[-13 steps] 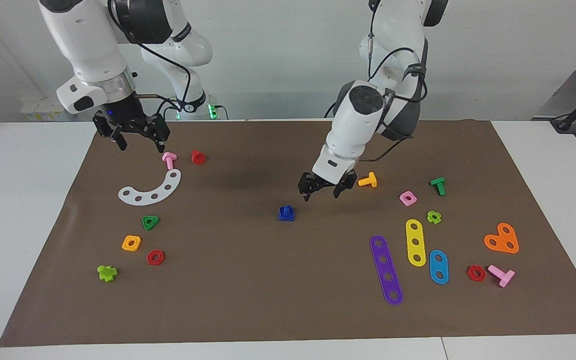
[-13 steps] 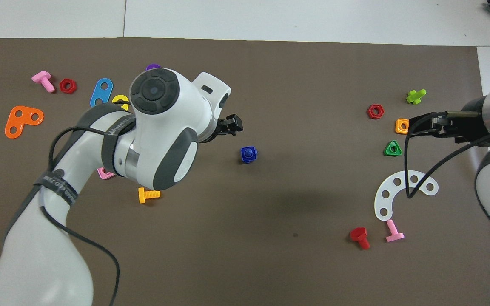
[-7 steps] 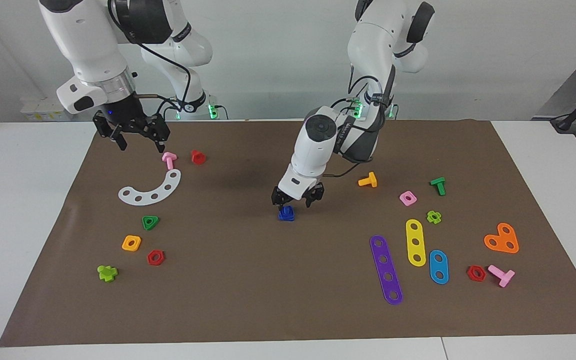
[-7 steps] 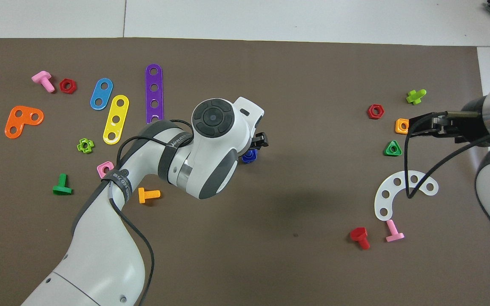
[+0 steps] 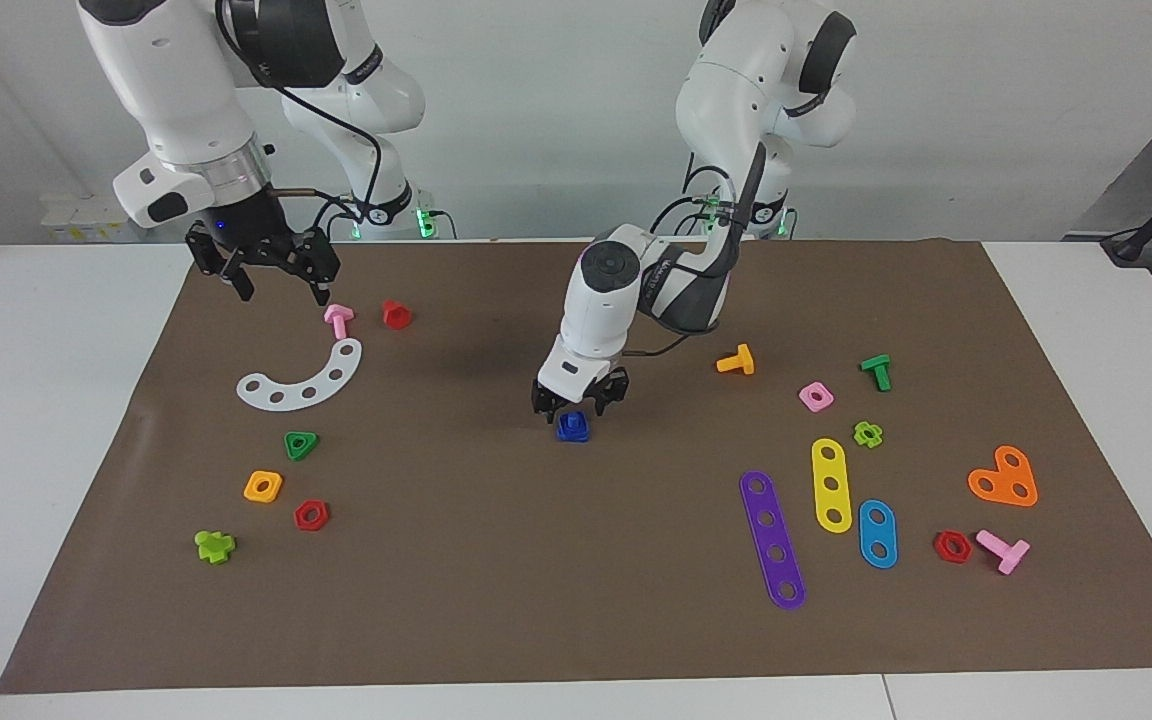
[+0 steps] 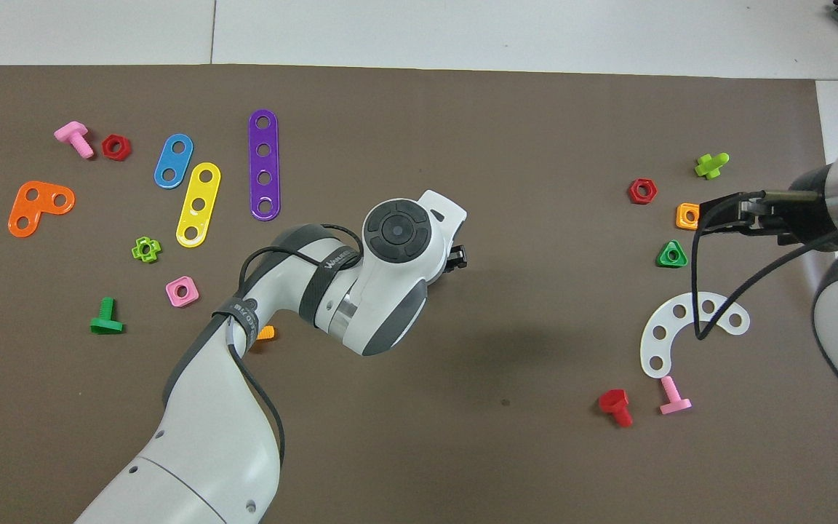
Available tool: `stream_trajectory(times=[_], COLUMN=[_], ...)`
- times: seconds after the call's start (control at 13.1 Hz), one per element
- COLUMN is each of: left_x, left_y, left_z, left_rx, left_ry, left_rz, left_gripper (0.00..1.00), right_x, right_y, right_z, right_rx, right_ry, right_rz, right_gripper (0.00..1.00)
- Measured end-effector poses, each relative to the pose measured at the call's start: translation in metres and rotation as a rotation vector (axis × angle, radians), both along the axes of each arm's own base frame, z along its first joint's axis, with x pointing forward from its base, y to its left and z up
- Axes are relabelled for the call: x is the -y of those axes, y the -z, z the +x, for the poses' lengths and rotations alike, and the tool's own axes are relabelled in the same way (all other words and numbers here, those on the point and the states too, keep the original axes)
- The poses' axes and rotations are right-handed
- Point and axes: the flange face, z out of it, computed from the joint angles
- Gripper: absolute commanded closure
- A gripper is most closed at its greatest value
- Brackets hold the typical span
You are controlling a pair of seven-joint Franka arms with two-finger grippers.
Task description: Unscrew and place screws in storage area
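The dark-blue screw (image 5: 573,427) sits mid-mat as one small blue lump with its square nut; I cannot tell the two apart. My left gripper (image 5: 573,404) hangs just above it, tilted, fingers open on either side of it; touching cannot be told. In the overhead view the left wrist hides the screw and only a fingertip (image 6: 457,256) shows. My right gripper (image 5: 281,290) is open and empty above the mat near a pink bolt (image 5: 338,319). It waits, and also shows in the overhead view (image 6: 708,218).
Toward the right arm's end lie a white arc plate (image 5: 302,380), a red bolt (image 5: 396,313) and green, orange and red nuts. Toward the left arm's end lie an orange bolt (image 5: 736,361), purple (image 5: 772,539), yellow and blue strips, an orange plate (image 5: 1004,478) and small nuts.
My left arm has swung from beside the orange bolt toward the mat's middle and lowered its gripper over the blue screw. The right arm has not moved.
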Motion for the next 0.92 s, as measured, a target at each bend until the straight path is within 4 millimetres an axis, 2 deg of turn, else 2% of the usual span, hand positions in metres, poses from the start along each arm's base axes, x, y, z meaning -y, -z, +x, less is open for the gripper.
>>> stream_trajectory(times=[0.08, 0.54, 0.76, 0.92], left_x=[-0.0006, -0.0006, -0.0007, -0.0005], left_y=[0.002, -0.0032, -0.0035, -0.0035], left_z=[0.0009, 0.005, 0.0053, 0.0052], left_rx=[0.003, 0.018, 0.02, 0.02], left_ry=[0.0, -0.001, 0.0, 0.001], left_rz=[0.003, 0.001, 0.002, 0.002], left_gripper=[0.29, 0.33, 0.49, 0.55], right_x=[0.0, 0.0, 0.0, 0.0], right_y=[0.0, 0.0, 0.0, 0.0], right_z=[0.0, 0.0, 0.0, 0.0], right_rx=[0.0, 0.0, 0.0, 0.0], right_ry=[0.0, 0.0, 0.0, 0.0], right_rz=[0.0, 0.0, 0.0, 0.0], right_gripper=[0.0, 0.0, 0.0, 0.0])
